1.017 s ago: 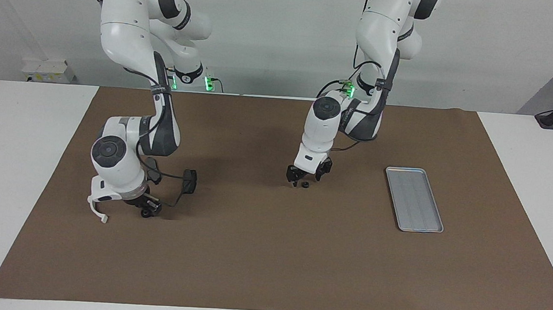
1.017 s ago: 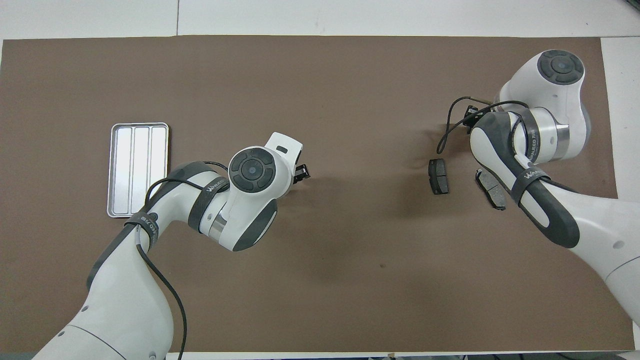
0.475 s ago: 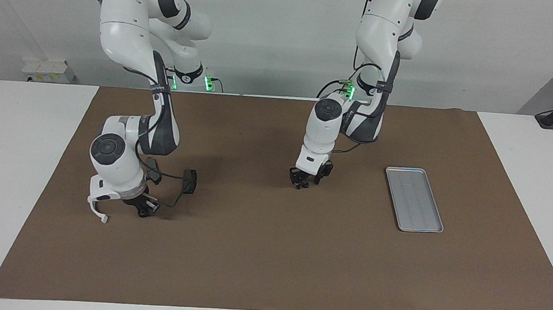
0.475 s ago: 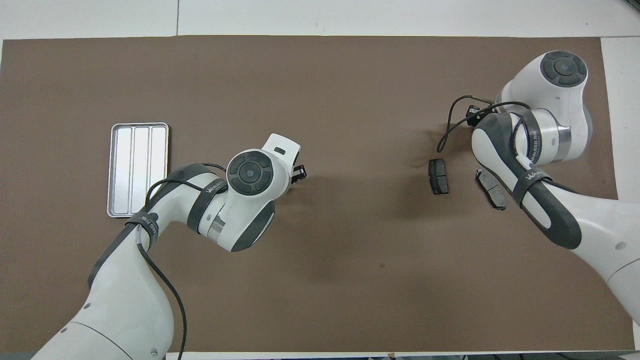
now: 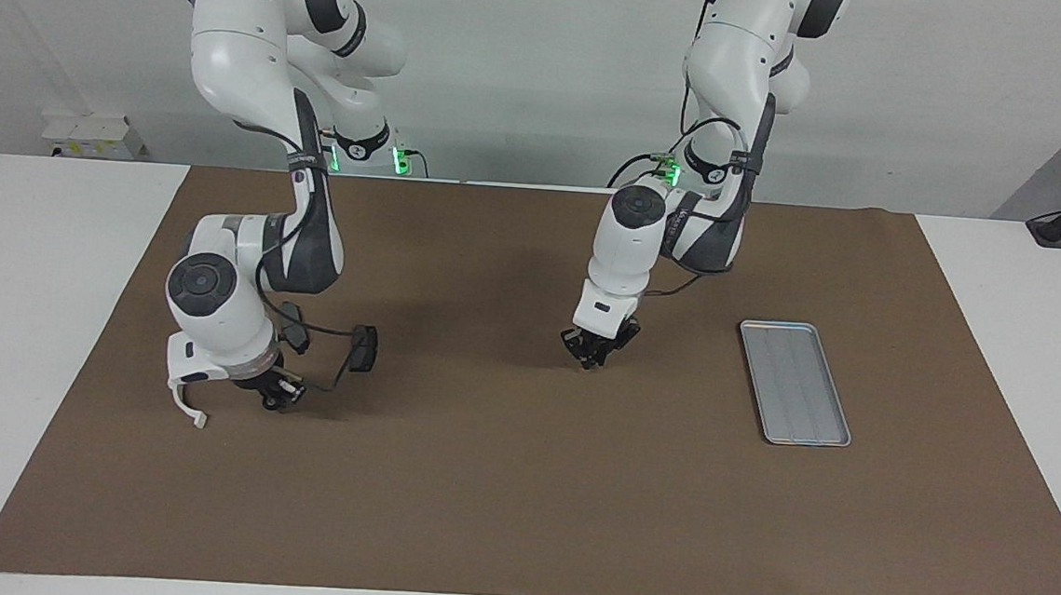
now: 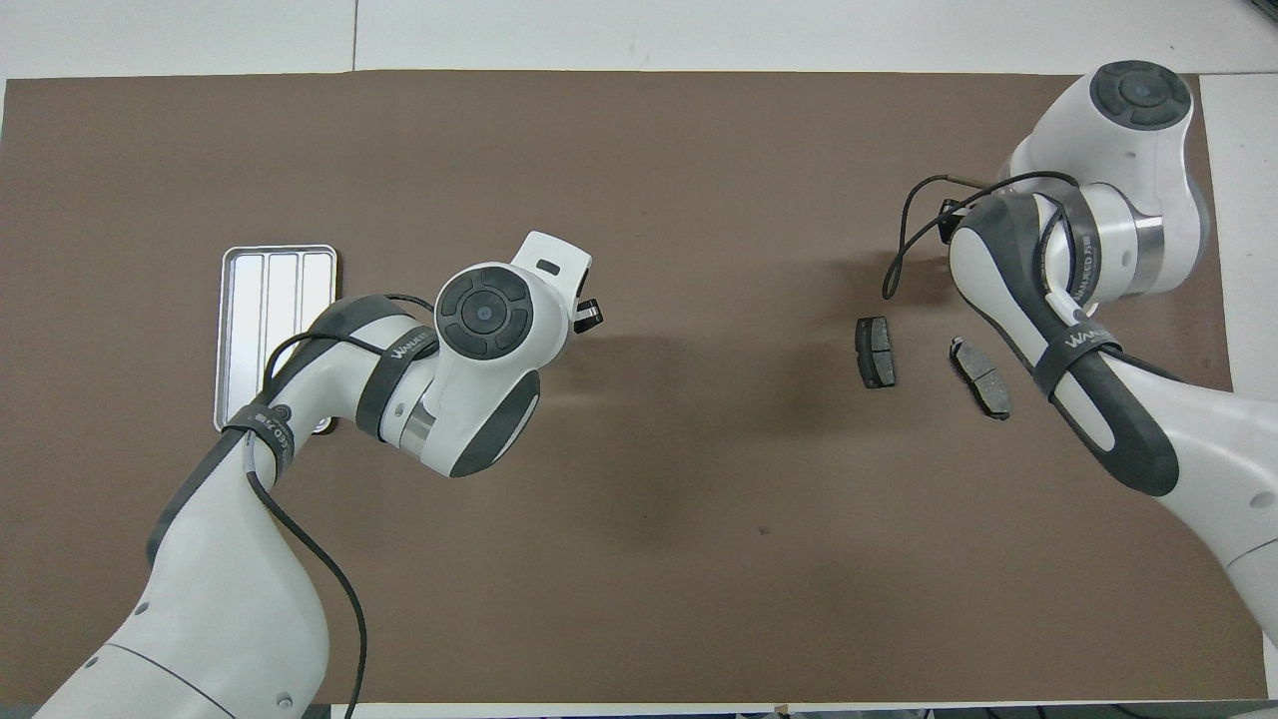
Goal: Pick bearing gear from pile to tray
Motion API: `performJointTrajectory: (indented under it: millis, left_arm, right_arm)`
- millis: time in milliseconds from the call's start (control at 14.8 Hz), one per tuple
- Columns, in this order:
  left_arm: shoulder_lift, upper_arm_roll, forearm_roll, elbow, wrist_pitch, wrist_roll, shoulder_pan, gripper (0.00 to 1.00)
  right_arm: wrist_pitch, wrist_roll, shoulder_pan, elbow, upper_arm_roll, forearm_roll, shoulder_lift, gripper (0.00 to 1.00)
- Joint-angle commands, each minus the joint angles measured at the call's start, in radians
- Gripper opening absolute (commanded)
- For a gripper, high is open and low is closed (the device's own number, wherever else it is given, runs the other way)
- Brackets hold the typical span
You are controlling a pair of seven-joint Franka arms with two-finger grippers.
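My left gripper (image 5: 596,356) is shut on the bearing gear, a small black round piece at its fingertips just above the mat's middle; in the overhead view only the left gripper (image 6: 589,315) edge shows. The silver tray (image 5: 795,381) (image 6: 270,320) lies toward the left arm's end, with nothing in it. The pile lies at the right arm's end: a white curved arc (image 5: 187,407) and two dark brake pads (image 6: 876,352) (image 6: 980,376). My right gripper (image 5: 274,397) hangs low over the pile, shut on another small black round piece.
A brown mat (image 5: 516,502) covers most of the white table. One brake pad (image 5: 363,348) lies beside the right arm's black cable (image 5: 319,387). The right arm's wrist hides part of the pile from above.
The left gripper closed on the small black round piece and shifted slightly toward the tray. The right gripper closed a little more and rose slightly over the pile.
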Motion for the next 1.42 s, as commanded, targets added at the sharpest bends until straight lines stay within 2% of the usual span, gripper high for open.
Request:
performJointTrajectory:
  millis: [0,203,339,475,610,678,746,949,1220,1356]
  left_arm:
    - [-0.017,0.003,0.041,0.147,-0.215,0.114,0.068,0.00]
    - [-0.169,0.003,-0.038,0.153,-0.395,0.463,0.242,0.00]
    - [-0.206,0.005,-0.067,0.150,-0.461,0.710,0.379,0.00]
    - [-0.232,0.005,-0.090,0.077,-0.437,0.886,0.488,0.00]
    - [-0.298,0.006,-0.147,-0.100,-0.254,1.027,0.574,0.00]
    - [-0.317,0.006,-0.164,-0.182,-0.166,1.052,0.593,0.00]
    - [-0.315,0.006,-0.164,-0.222,-0.123,1.055,0.596,0.00]
    - [-0.280,0.008,-0.164,-0.247,-0.081,1.057,0.597,0.00]
    - [-0.272,0.008,-0.164,-0.321,0.022,1.055,0.596,0.00]
    - [-0.262,0.008,-0.164,-0.341,0.039,1.057,0.596,0.00]
  right_arm:
    - [-0.138,-0.038,0.008,0.082,0.024,-0.017,-0.026,0.00]
    - [-0.282,-0.006,0.011,0.129,0.116,-0.004,-0.080,0.00]
    - [-0.336,0.104,0.014,0.137,0.195,-0.004,-0.109,0.00]
    - [-0.365,0.318,0.044,0.157,0.301,-0.008,-0.111,0.00]
    - [-0.340,0.589,0.124,0.172,0.337,-0.004,-0.105,0.00]
    - [-0.298,0.706,0.173,0.171,0.340,0.021,-0.102,0.00]
    - [-0.254,0.800,0.205,0.171,0.338,0.067,-0.102,0.00]
    - [-0.134,0.984,0.325,0.151,0.335,0.079,-0.083,0.00]
    - [0.009,1.060,0.399,0.077,0.332,0.069,-0.043,0.00]
    - [0.059,1.124,0.440,0.080,0.332,-0.023,0.028,0.00]
